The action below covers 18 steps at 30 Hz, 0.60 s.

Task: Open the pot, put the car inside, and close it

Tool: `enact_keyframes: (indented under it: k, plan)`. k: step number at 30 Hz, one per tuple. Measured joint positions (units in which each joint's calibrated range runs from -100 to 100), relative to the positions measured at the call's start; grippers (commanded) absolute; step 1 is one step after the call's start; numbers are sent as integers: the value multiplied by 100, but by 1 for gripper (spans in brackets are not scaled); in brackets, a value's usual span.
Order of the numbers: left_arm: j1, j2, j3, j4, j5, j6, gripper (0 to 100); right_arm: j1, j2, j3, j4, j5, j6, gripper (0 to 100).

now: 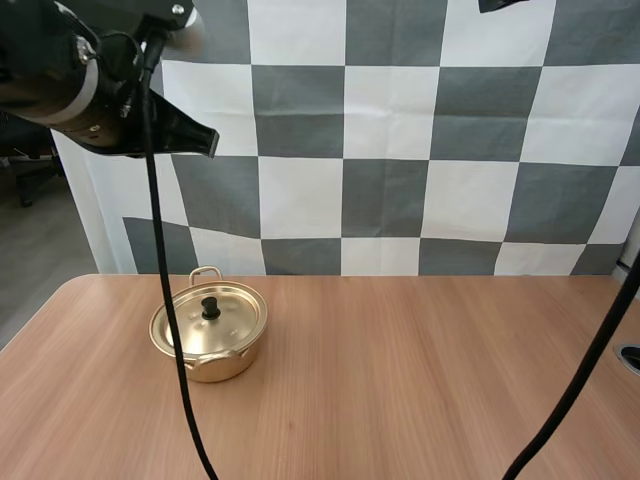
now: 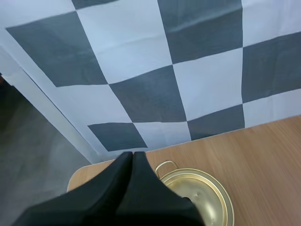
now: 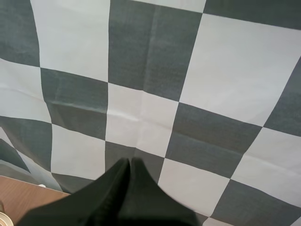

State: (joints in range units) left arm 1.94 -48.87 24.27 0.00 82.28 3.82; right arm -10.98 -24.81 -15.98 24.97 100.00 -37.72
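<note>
A small gold pot (image 1: 209, 331) stands on the left half of the wooden table (image 1: 400, 380). Its gold lid (image 1: 212, 318) with a black knob (image 1: 210, 307) sits on it, and a loop handle shows at each side. My left gripper (image 1: 200, 140) hangs high above the pot, shut with nothing in it. In the left wrist view its fingers (image 2: 132, 162) lie together as one dark wedge partly covering the pot (image 2: 200, 197). My right gripper (image 3: 130, 165) is shut too, its fingers together and raised well above the table.
The table's left corner (image 1: 70, 290) and far edge bound the work area. A dark round object (image 1: 630, 357) pokes in at the table's right edge.
</note>
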Motion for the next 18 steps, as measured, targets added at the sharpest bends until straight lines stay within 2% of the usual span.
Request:
enact_keyframes:
  k: [2,6,11,15,18]
  plan:
    - [0,-74,0,0,-19,0,0,0,-14,0,22,0,-9,0]
    - [0,-1018,11,0,-393,-11,0,0,-539,657,805,-14,-77,0]
    - [-20,-1840,174,157,-351,-584,0,0,-1106,1706,1278,0,-416,0]
    - [-116,-2393,741,198,-936,-1142,0,0,-1463,2465,1107,-500,-564,0]
    - [-173,-2842,1335,198,-1694,-1353,0,0,-1542,3094,671,-1269,-639,0]
